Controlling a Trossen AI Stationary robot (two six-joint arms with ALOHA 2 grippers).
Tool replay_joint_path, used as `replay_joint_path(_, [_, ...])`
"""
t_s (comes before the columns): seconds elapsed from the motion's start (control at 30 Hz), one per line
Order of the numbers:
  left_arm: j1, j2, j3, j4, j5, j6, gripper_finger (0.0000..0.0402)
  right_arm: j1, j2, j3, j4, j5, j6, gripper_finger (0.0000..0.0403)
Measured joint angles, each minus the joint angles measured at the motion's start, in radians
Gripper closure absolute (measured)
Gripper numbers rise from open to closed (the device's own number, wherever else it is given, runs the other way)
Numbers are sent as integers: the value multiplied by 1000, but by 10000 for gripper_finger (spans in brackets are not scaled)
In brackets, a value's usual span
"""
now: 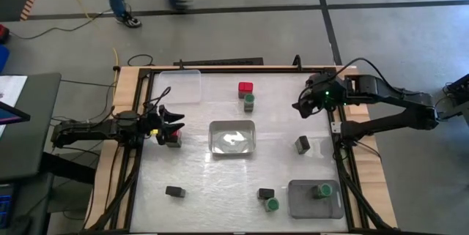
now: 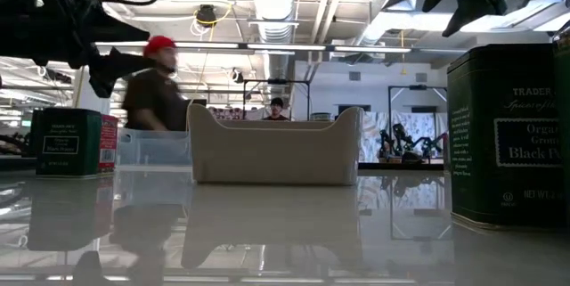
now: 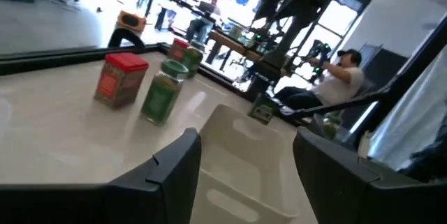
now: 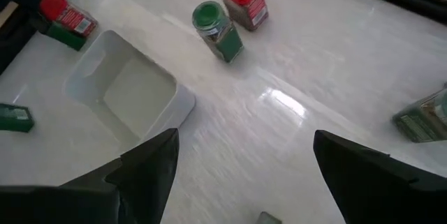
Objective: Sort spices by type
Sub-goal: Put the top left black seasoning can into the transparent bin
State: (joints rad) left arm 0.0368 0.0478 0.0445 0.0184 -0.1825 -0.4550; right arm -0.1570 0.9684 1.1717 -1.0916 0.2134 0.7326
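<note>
Spotter: Nearest the low camera you have a dark pepper tin (image 2: 508, 134), filling the right side of that view.

Operator: Where are my grippers?

Spotter: Your left gripper (image 1: 176, 120) is at the table's left side. Its jaws are apart with nothing between them, and a red-capped tin (image 1: 174, 141) stands just beside its tips. Your right gripper (image 1: 299, 108) hangs over the far right part of the table, jaws spread wide and empty.

Operator: And the other spices?

Spotter: You have a red tin (image 1: 245, 87) and a green jar (image 1: 249, 102) next to each other near the far edge. A second green jar (image 1: 322, 190) stands inside the grey tray (image 1: 300, 204). Just left of that tray are a black tin (image 1: 265, 193) and a third green jar (image 1: 272, 204). Two more black tins stand alone, one near your right arm (image 1: 303, 144) and one at the near left (image 1: 175, 191). The clear tray (image 1: 233, 123) sits in the far left corner.
</note>
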Motion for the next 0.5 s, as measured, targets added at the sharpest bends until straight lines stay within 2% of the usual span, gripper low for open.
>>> replay_joint_path(0.1, [0, 23, 91, -175, -3, 4, 186, 0, 0, 0, 0, 13, 0, 46])
replay_joint_path(0.23, [1, 100, 271, -409, -2, -8, 186, 0, 2, 0, 8, 26, -3, 46])
replay_joint_path(0.33, [1, 201, 369, -566, -1, -12, 186, 0, 3, 0, 25, 26, -9, 46])
replay_joint_path(0.5, [1, 397, 500, -700, -1, 52, 186, 0, 3, 0, 34, 27, -28, 46])
